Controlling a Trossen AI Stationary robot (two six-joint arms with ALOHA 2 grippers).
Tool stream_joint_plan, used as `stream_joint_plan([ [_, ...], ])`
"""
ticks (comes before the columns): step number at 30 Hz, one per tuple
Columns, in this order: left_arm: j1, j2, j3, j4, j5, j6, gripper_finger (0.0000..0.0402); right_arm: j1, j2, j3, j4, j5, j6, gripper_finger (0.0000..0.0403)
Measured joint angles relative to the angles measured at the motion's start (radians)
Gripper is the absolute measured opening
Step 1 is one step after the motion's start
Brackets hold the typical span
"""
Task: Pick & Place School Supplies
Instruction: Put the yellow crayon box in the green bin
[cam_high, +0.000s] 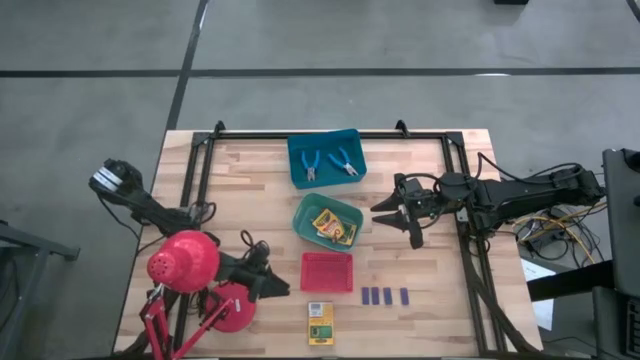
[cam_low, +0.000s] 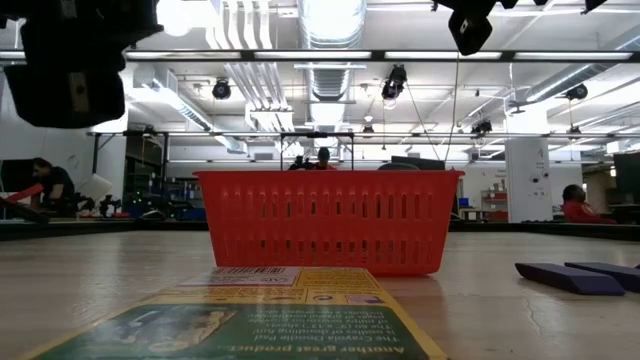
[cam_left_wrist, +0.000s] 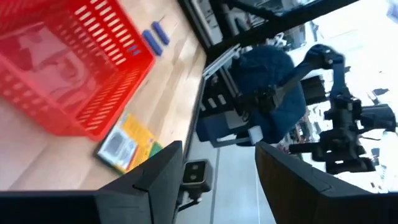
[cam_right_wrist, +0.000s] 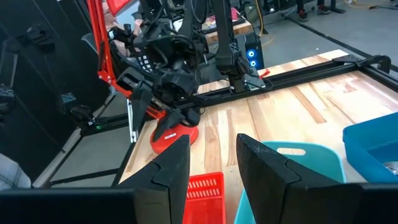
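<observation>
**Supplies partly sorted, both pincers empty**

While the right pincer (cam_high: 400, 213) hangs just right of the green tray (cam_high: 303, 213) at the centre of the high view, its fingers (cam_right_wrist: 171, 167) stand apart with nothing between them. The left pincer (cam_high: 281, 287) sits low in the left half of that frame, close to the red tray's (cam_high: 327, 272) left edge and beside the red desk lamp (cam_high: 184, 260); its fingers (cam_left_wrist: 161, 174) are also spread and empty.

In the upper middle of the high view, the blue tray (cam_high: 296, 152) holds the two blue-handled scissor-like tools (cam_high: 327, 164), lying side by side. Just below it, the green tray carries two flat yellow-and-green boxes (cam_high: 334, 227), one overlapping the other. The third yellow-and-green box (cam_high: 320, 323) lies flat on the bare bench (cam_high: 240, 190) near the bottom edge of the frame, directly under the red tray and apart from it; the low view shows its printed face in the foreground.

The four dark blue-purple blocks (cam_high: 385, 296) stand in a short row on the bench to the lower right of the red tray, close to one another. In the low view two of them appear at the right edge.

The red tray looks empty in the high view.
</observation>
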Motion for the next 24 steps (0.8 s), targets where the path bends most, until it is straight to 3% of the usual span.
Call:
stream_joint_plan([
  [24,0.000,-0.011,0.002,-0.002,-0.004,0.069,0.0208,0.000,0.000,0.000,0.000,0.000,0.000,0.0125],
])
